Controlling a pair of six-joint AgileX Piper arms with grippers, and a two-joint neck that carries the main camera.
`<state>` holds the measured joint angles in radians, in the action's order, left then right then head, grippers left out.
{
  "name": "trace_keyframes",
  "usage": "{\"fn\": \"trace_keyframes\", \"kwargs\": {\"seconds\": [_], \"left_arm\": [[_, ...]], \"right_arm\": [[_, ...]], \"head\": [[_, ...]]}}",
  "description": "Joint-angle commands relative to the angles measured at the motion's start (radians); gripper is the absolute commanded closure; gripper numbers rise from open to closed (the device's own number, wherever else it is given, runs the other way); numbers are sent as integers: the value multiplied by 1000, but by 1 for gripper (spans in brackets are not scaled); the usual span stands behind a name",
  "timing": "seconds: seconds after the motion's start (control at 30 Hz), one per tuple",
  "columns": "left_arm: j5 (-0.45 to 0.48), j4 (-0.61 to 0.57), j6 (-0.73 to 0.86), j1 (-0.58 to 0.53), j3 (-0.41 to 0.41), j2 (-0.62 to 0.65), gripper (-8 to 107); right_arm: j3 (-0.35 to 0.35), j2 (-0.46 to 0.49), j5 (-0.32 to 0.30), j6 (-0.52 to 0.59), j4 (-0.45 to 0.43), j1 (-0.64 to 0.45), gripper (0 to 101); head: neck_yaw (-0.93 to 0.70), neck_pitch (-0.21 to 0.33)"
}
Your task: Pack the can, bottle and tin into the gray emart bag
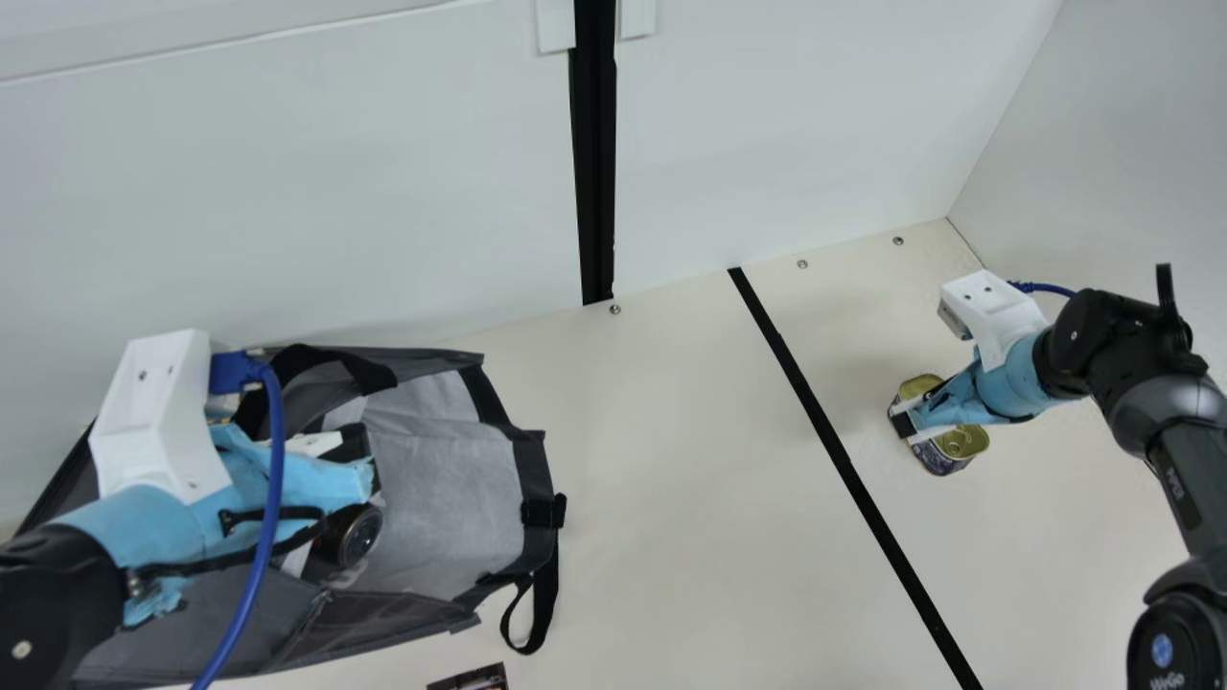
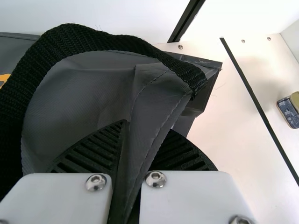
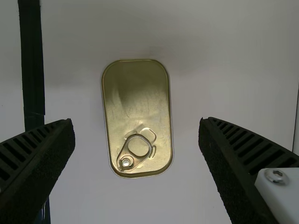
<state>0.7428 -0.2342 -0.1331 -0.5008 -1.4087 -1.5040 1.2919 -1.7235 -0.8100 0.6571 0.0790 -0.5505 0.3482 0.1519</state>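
Right wrist view: right gripper [image 3: 136, 122] wide, pull-tab tin [image 3: 135, 93] centred under its gap. Descend straight, squeeze the long sides. Left gripper [image 2: 147, 128] pinches gray emart bag [image 2: 84, 93] by its rim; use that to steady the mouth.

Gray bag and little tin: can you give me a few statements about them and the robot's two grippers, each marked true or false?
1. The left gripper pinches the fabric of the gray bag. True.
2. The tin has a pull ring on its lid. True.
3. The tin is already inside the bag. False: it is on the table, across the black line from the bag.
4. The right gripper is clamped shut. False: it is open at the tin.
5. The tin's lid is gold-colored. True.
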Motion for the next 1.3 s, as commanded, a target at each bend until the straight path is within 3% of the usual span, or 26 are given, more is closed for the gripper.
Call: {"fn": "trace_keyframes", "kwargs": {"seconds": [0.0,0.77,1.2,1.27], "left_arm": [[0,0,0,0,0,0,89],[0,0,0,0,0,0,89],[0,0,0,0,0,0,89],[0,0,0,0,0,0,89]], "right_arm": [[2,-12,0,-4,-4,1,10],[13,-139,44,-50,-52,18,10],[25,-148,33,-32,-33,19,97],[26,-142,29,-25,-26,20,101]], "head": [[1,23],[1,23],[1,23],[1,23]]}}
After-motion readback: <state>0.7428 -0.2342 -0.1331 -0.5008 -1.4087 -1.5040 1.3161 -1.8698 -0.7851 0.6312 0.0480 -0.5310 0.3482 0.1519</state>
